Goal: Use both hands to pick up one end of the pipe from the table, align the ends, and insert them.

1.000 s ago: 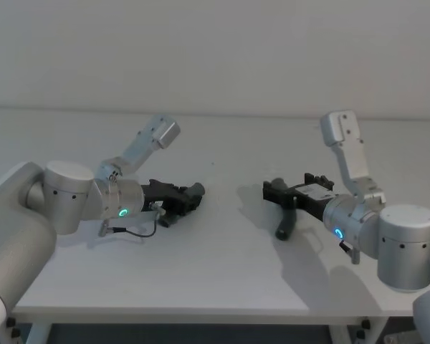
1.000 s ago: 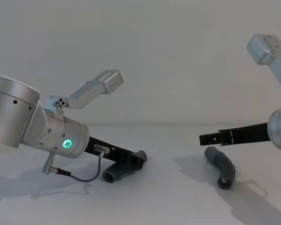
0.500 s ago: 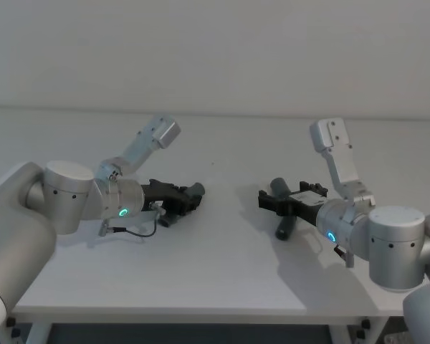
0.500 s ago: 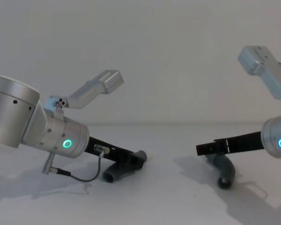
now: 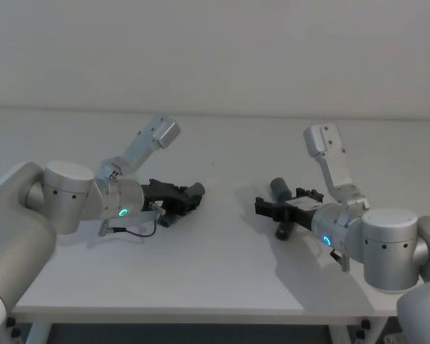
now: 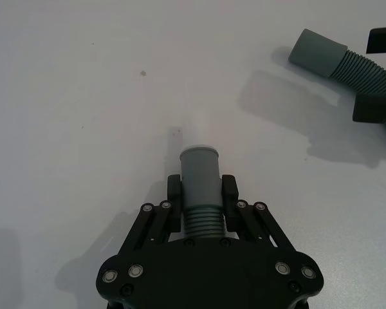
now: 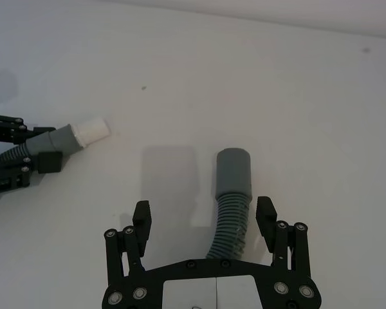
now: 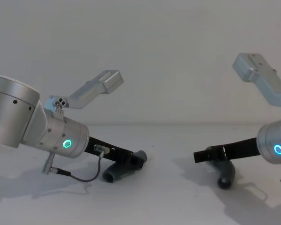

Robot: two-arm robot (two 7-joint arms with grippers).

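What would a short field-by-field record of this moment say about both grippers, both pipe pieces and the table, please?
left gripper: shut on the left pipe piece where its cuff meets the ribs
right gripper: open, straddling the ribbed middle of the right pipe piece without touching it
white tip: free end of the left pipe piece
grey cuff: free end of the right pipe piece, lying on the table
ends: apart, not yet joined

We see L pipe (image 6: 200,187) dk grey, ribbed betw. black L fingers (image 6: 174,201), tip (image 7: 91,132) white. R pipe (image 7: 234,187) grey, ribbed betw. black R fingers (image 7: 141,220). Table (image 5: 222,265) white; L ring green, R blue.
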